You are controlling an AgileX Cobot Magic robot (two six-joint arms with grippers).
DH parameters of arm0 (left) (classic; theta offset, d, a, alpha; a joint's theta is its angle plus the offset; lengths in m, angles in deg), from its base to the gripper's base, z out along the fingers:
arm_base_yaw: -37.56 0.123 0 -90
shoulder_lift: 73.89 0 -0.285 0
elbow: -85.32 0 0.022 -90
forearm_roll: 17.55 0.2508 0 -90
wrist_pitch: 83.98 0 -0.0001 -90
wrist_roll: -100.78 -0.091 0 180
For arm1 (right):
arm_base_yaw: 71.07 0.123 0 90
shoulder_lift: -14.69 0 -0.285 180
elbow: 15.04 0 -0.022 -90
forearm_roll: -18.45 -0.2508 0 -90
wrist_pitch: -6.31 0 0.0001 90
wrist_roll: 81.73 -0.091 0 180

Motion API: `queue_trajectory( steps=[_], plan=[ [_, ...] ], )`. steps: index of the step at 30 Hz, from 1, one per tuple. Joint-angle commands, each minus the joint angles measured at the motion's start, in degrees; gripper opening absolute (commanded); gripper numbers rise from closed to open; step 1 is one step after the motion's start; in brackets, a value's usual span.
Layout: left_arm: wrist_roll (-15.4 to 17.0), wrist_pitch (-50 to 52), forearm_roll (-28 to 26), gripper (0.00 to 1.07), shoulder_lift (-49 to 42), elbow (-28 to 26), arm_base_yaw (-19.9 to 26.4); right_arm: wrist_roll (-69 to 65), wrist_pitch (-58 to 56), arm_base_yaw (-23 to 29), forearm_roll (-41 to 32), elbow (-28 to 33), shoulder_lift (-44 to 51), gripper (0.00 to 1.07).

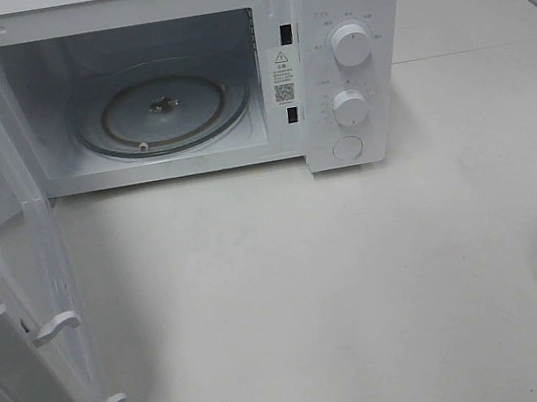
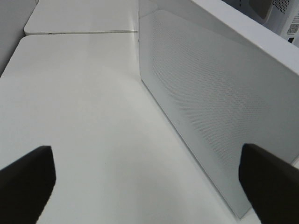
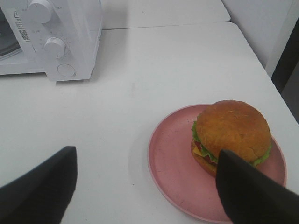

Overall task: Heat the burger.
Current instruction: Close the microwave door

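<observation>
Here the microwave (image 1: 230, 75) stands at the bench's (image 1: 312, 285) twelve o'clock edge, its door (image 1: 20, 299) swung wide toward nine o'clock, the glass turntable (image 1: 162, 108) bare inside. The burger (image 3: 231, 135) sits on a pink plate (image 3: 173, 163) at about three o'clock of the bench, well apart from the oven. The right tool (image 3: 145, 186) hangs over the plate's near side, fingers spread and holding nothing. The left tool (image 2: 149, 182) hovers beside the open door's outer face, fingers also wide apart.
</observation>
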Motion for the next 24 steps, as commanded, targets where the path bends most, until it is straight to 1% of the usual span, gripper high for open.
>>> queue_trajectory(
  steps=[1, 24],
  plan=[
    [0.00, 0.46, -0.34, 1.00, -1.03, 0.23, 0.06, 1.15, 0.17, -0.57, -0.46, 0.00, 1.43, 0.76],
    [0.00, 0.46, -0.29, 1.00, -1.03, 0.23, 0.06, 1.15, 0.17, -0.52, -0.40, 0.00, 1.43, 0.76]
  ],
)
